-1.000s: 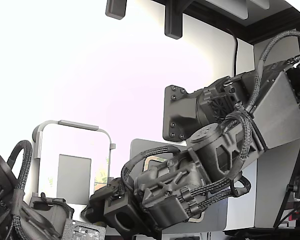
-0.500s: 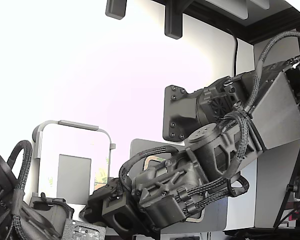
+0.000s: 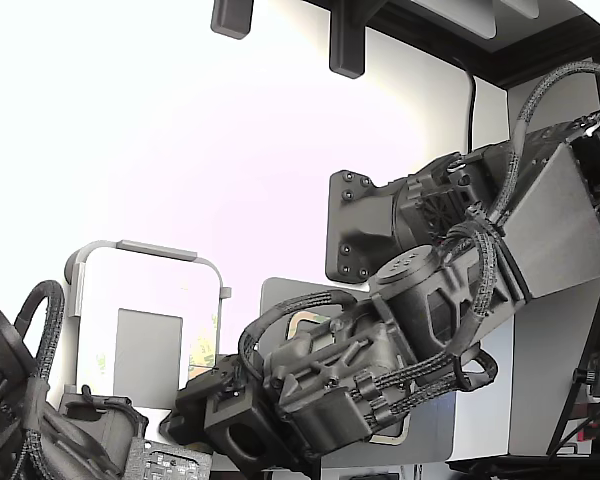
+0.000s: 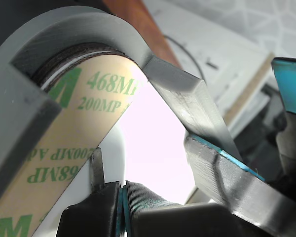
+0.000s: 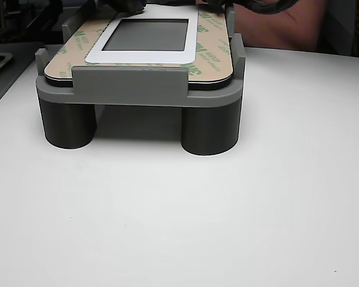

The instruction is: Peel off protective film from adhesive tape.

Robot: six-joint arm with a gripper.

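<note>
The protective film (image 4: 74,133) is a glossy cream strip with green "468MP" print. It lies flat inside the rounded corner of the grey fixture (image 4: 182,98). My gripper (image 4: 122,207) sits at the strip's edge, its teal pads pressed together. I cannot tell whether any film is pinched between them. In the other view the film (image 5: 214,48) borders a white frame with a dark grey middle on top of the fixture (image 5: 128,86). In the exterior view the film's green marks (image 3: 202,352) show beside my arm's wrist (image 3: 240,425), and the fingertips are hidden.
A second dark arm (image 3: 40,420) sits at the exterior view's lower left. Behind my arm lies a grey plate with a tan rounded outline (image 3: 298,322). The fixture stands on a white table (image 5: 179,221). A reddish-brown shape (image 5: 275,24) is behind it.
My arm's wrist has edged slightly toward the exterior view's left. Nothing else has visibly moved.
</note>
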